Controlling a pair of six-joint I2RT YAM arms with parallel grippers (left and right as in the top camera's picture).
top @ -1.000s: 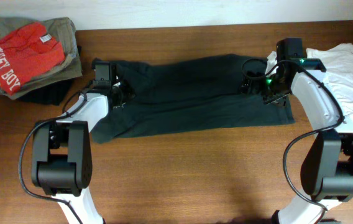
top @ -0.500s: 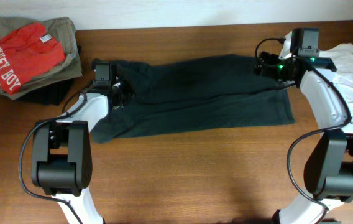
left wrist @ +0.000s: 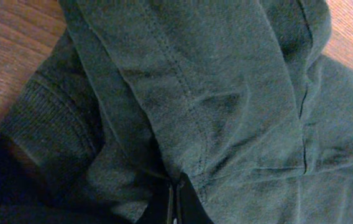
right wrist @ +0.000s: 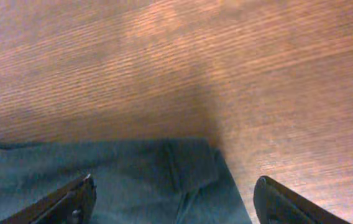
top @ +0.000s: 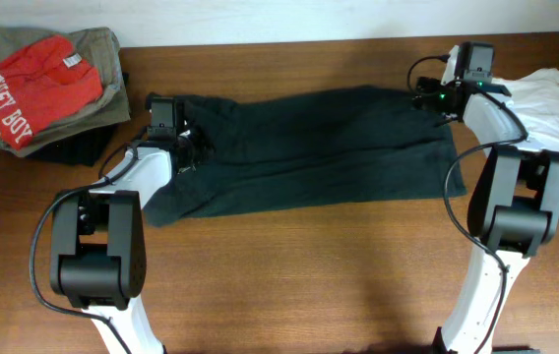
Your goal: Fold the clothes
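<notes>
At the far left of the desk (top: 309,265), a red tee (top: 33,84) sits folded on an olive-grey garment (top: 97,49). Just right of them, the left end effector (top: 193,149) is down on the left end of the black T-shirt (top: 309,147). Its fingers (left wrist: 186,208) are pressed together, pinching a fold of fabric near a ribbed band. The shirt lies crosswise over the middle of the desk, rumpled, with no lettering showing. At its far right corner, the right end effector (top: 431,98) is spread wide, with the shirt's edge between its fingers (right wrist: 71,199) and bare wood beyond. A white cloth (top: 555,108) lies at the right edge.
</notes>
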